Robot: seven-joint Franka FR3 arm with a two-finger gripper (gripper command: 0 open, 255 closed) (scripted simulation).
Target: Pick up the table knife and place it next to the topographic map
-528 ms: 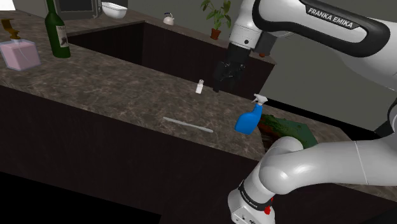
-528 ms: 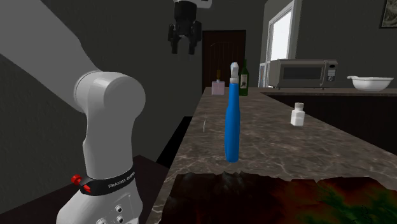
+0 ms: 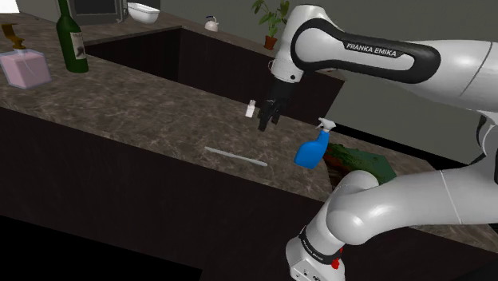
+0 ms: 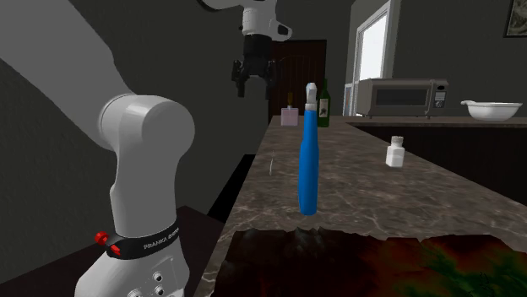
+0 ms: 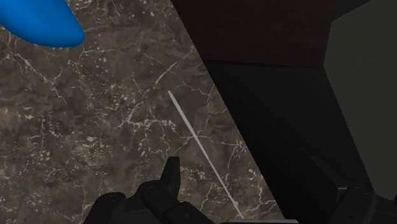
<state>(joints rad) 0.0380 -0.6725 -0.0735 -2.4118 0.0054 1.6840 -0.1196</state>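
The table knife (image 3: 235,156) is a thin pale grey strip lying flat on the dark marble counter (image 3: 144,112), near its front edge. In the wrist view the knife (image 5: 197,146) runs slantwise just ahead of my fingers, close to the counter's edge. My black gripper (image 3: 267,120) hangs open in the air above the counter, behind the knife and holding nothing. Seen from the second exterior view, the gripper (image 4: 252,80) is high over the counter's far part. The topographic map (image 3: 361,160), green and red, lies flat at the counter's end nearest the stand.
A blue spray bottle (image 3: 313,148) stands between knife and map. A small white shaker (image 3: 250,109) sits just beside the gripper. A green bottle (image 3: 72,40) and pink dispenser (image 3: 24,65) stand far left. A dark gap between the counters lies behind. A microwave (image 4: 401,96) stands far back.
The gripper has dropped lower and shifted toward the shoulder view's left, nearer the shaker and the knife. The arm's upper links swung over. Nothing on the counter moved.
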